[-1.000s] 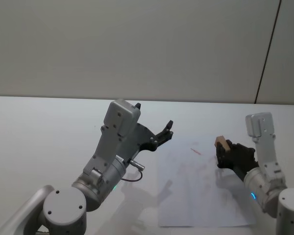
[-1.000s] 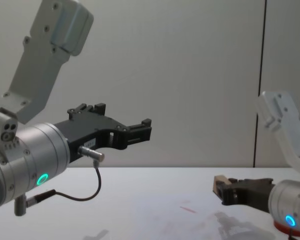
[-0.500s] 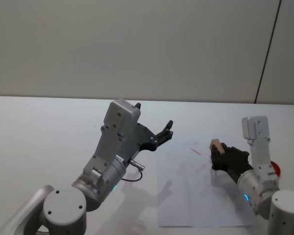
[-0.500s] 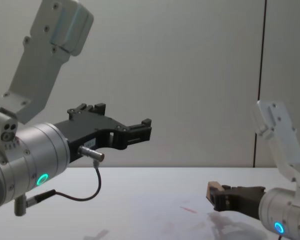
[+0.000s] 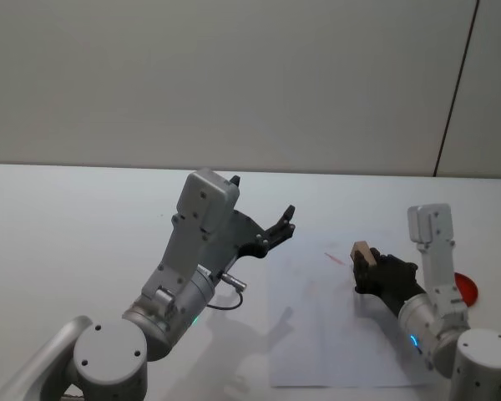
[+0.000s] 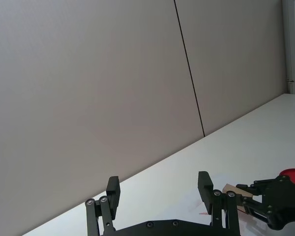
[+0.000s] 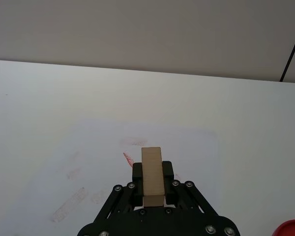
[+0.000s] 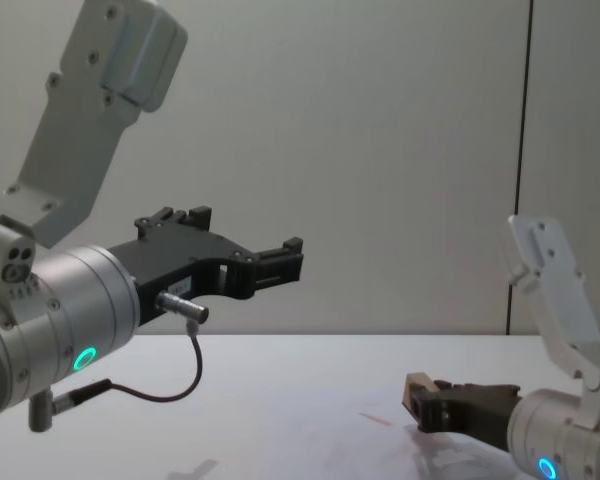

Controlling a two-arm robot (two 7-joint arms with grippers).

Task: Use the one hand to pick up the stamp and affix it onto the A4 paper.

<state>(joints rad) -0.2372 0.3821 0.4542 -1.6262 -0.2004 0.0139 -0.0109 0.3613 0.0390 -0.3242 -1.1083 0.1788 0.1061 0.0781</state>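
Tan stamp (image 5: 364, 251): and it's up off the table, pinched in the right gripper (image 5: 366, 267) at lower right of the head view, one end poking out past the fingertips.
Right gripper: clenched on the block from both sides. The right wrist view has the stamp (image 7: 152, 174) dead centre between the black fingers.
Paper (image 5: 317, 334): flat on the table (image 5: 67, 234), lower centre-right, with faint red marks across it.
Stamp over paper: it sits above the sheet's right half. From the chest view it looks just clear of the surface, though contact can't be ruled out.
Left gripper (image 5: 281, 224): raised mid-frame, fingers spread, holding nothing, idle.
Ink pad (image 5: 463, 288): red disc at the right edge, beside the right arm.
Done so far: the pick-up looks complete and the stamp is in place over the sheet.
Left to do: press it down onto the paper, by my reading, then lift away.
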